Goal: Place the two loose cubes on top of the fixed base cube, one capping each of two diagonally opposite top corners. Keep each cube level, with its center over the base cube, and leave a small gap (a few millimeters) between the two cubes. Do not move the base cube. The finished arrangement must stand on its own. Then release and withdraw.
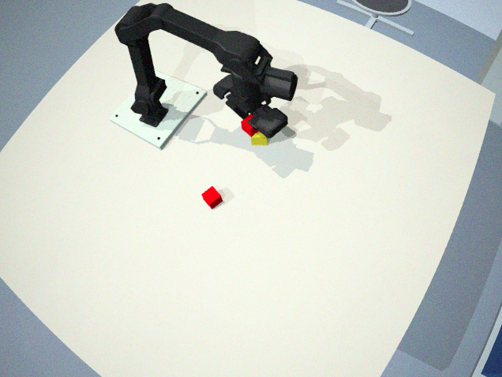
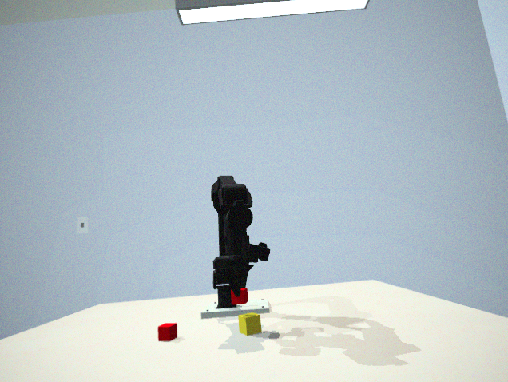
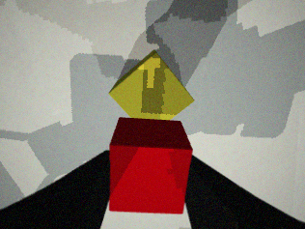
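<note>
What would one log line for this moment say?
end effector: shut on red cube | above yellow base cube | second red cube: on table

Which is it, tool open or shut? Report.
Shut on a red cube, held between the tool fingers above the yellow base cube.

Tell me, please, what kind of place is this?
Probably a bare robot test room: a black arm bolted to a pale base plate on a wide cream table, plain blue walls, one ceiling light.
</note>
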Available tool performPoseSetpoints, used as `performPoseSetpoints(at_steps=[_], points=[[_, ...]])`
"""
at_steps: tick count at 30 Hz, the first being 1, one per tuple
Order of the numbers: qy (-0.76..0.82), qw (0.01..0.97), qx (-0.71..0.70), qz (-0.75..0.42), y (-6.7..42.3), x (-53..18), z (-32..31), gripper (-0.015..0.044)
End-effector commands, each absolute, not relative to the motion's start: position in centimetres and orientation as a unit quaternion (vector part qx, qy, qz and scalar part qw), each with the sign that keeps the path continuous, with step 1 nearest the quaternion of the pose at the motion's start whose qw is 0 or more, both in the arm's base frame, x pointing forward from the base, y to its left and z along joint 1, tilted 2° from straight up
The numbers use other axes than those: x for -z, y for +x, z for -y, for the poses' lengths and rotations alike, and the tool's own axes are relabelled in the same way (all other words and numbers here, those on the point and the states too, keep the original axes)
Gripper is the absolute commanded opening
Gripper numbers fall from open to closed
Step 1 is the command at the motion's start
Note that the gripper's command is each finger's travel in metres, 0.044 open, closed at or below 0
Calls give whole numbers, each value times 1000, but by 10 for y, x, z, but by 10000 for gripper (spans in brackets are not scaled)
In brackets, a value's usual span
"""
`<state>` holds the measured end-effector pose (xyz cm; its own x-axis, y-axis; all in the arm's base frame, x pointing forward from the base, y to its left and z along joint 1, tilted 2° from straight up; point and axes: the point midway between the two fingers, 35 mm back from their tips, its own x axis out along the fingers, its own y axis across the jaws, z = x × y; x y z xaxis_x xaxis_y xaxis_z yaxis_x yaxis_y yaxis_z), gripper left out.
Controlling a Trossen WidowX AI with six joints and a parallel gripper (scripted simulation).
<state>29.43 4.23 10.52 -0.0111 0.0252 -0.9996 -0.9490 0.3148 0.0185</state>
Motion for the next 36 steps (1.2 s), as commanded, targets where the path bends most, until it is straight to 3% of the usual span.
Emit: performPoseSetpoints(at_steps=[1, 36], points=[[-406, 576, -425, -567, 296, -104, -43, 105], [-406, 576, -425, -567, 295, -79, -44, 105]])
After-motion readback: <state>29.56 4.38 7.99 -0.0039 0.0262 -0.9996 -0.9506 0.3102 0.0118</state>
